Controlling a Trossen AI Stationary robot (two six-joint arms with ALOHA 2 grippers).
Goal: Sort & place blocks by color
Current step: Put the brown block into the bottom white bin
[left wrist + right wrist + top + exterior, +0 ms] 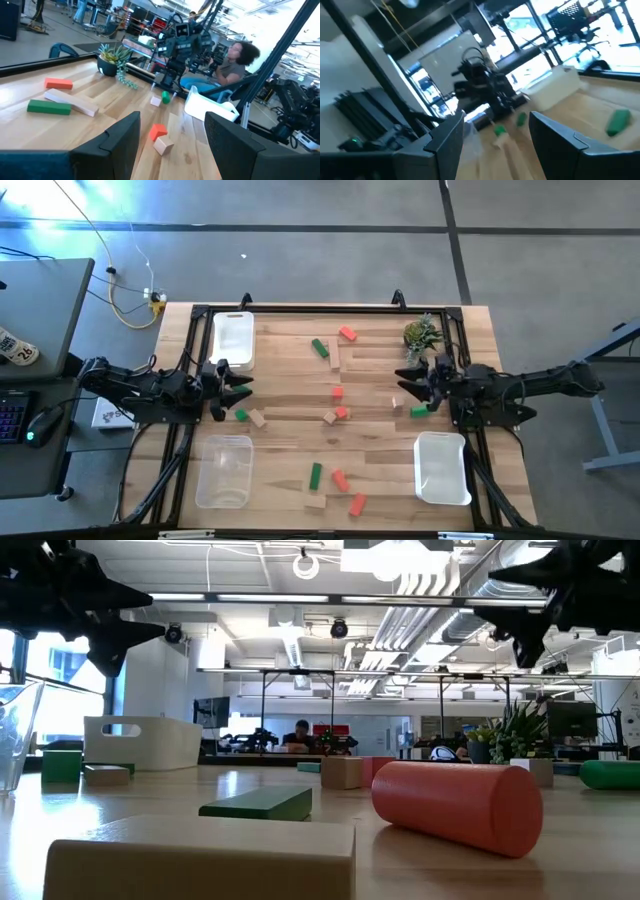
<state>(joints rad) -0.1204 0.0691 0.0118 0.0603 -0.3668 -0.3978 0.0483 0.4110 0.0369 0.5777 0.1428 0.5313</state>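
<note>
Red-orange, green and tan blocks lie scattered flat on the wooden table [300, 435]. My left gripper [235, 388] hangs open and empty above the table's left middle, just beyond a green block [241, 414] and a tan block [258, 418]. My right gripper [405, 380] hangs open and empty at the right middle, beside a green block [419, 411] and a tan block [398, 401]. The low view shows both grippers well above the tabletop, the left one [100, 605] and the right one [545, 600]. The left wrist view [172, 145] looks past a red cube [158, 131] toward my right arm [180, 45].
A white tray [233, 340] stands far left, a clear tray [224, 470] near left, and another white tray [442, 468] near right. A small potted plant [422, 335] stands far right, close to my right gripper. A person [235, 62] sits beyond the table's right side.
</note>
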